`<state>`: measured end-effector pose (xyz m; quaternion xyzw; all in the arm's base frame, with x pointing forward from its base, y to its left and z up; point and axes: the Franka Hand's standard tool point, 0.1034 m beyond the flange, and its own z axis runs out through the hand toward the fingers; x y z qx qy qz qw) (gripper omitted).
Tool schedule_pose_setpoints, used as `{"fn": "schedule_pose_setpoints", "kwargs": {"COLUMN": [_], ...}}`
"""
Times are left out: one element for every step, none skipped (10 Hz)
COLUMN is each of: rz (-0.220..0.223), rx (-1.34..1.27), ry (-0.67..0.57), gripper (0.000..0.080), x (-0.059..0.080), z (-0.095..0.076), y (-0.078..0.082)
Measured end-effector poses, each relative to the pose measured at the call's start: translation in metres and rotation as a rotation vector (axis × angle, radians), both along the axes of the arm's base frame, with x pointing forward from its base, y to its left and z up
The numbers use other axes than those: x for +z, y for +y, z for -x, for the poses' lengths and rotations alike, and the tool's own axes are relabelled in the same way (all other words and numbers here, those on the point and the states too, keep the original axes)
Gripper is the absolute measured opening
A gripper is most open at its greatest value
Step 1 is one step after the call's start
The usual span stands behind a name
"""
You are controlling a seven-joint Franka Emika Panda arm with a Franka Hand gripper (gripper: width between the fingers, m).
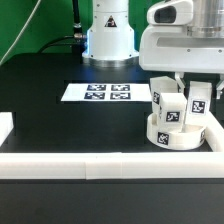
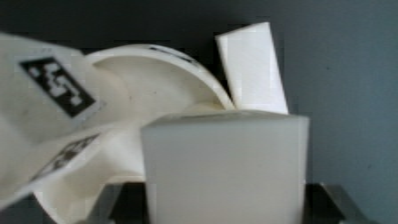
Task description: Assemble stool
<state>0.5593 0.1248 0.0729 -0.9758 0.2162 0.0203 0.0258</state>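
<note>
The round white seat (image 1: 176,134) lies at the exterior view's right, in the corner of the border rails. Two white tagged legs (image 1: 160,99) (image 1: 172,112) stand upright on it. My gripper (image 1: 199,96) is shut on the third leg (image 1: 199,103) and holds it upright at the seat's right side. In the wrist view this leg (image 2: 222,160) fills the space between the dark fingers (image 2: 127,204). Behind it are the seat's rim (image 2: 157,80), one standing leg (image 2: 254,68) and a tagged leg (image 2: 50,85). Whether the held leg touches the seat is hidden.
The marker board (image 1: 100,92) lies on the black table at the middle. A long white border rail (image 1: 100,166) runs along the front, with a short piece at the left (image 1: 5,127). The robot base (image 1: 108,35) stands at the back.
</note>
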Motion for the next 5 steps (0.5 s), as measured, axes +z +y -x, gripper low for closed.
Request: {"fn": "schedule_pose_setpoints", "kwargs": {"rz": [-0.010,-0.023,-0.031,-0.042,-0.045], "rx": [-0.135,-0.256,-0.368,-0.527,-0.627], "ry": [0.007,0.009,0.005,0.004,0.008], "gripper": [0.0337,0.0337,0.0337,0.0338,0.0338], "x": [-0.0002,-0.0005,-0.0007,-0.0009,-0.0006], "z": [0.0001,0.0002,0.0005,0.0015,0.0029], "y": [-0.0001,-0.0005,-0.0006,0.0005,0.0015]}}
